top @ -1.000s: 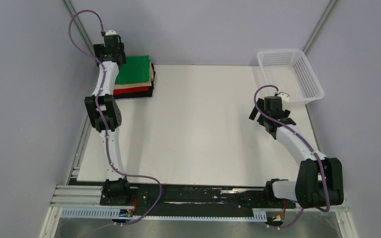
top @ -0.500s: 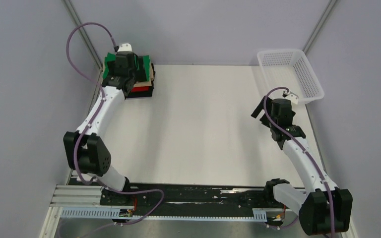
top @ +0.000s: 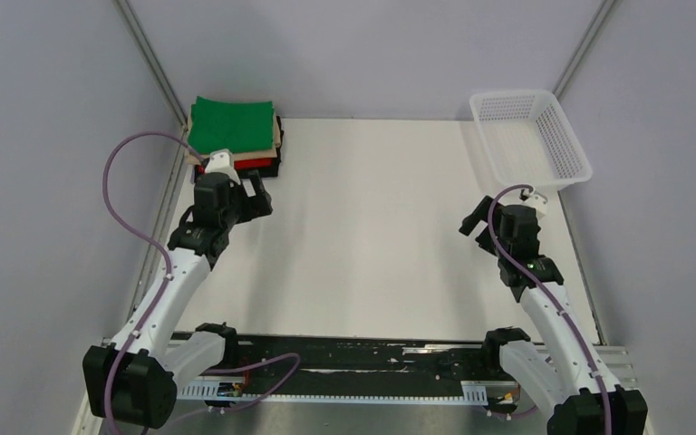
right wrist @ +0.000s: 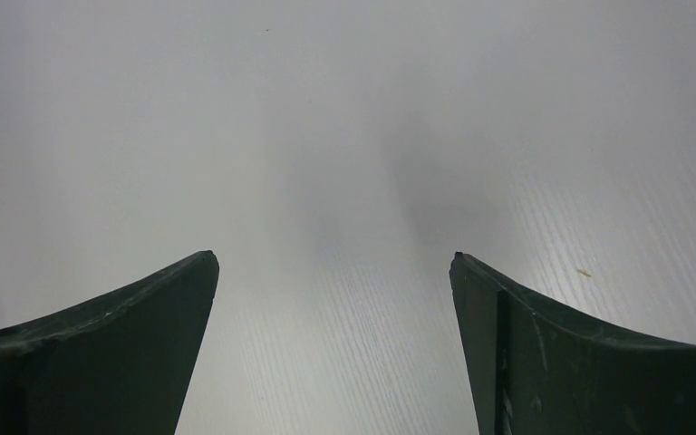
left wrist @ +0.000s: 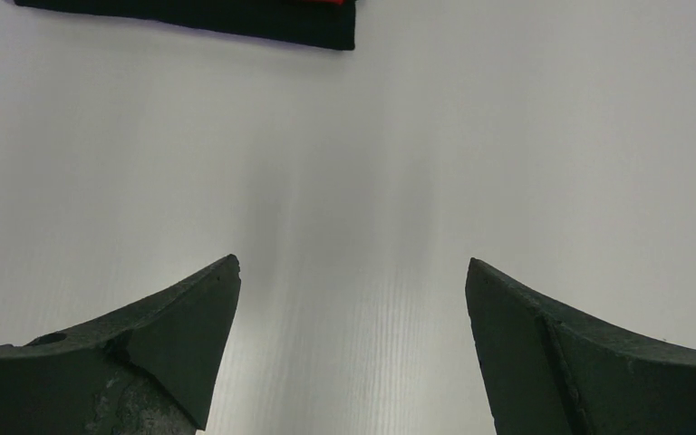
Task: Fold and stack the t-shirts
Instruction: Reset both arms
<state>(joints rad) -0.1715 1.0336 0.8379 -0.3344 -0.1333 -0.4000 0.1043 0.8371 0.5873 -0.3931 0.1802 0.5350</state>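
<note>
Folded t-shirts (top: 236, 136) stacked in one pile at the far-left corner of the counter (top: 372, 236), with both claws spread wide.

From the top down: green t-shirt (top: 232, 125), beige t-shirt (top: 278, 134) peeking out along the right edge, red t-shirt (top: 254, 163), black t-shirt (top: 270, 171) at the bottom. Just in front of the pile and apart from it, the left claw (top: 257, 194), jaws wide over the counter, with the black hem across the top of its wrist view. Well apart on the right side, nearer than the white mesh basket (top: 564, 145) at the far-right corner, the right claw (top: 473, 216), likewise gaping above plain counter.
</note>
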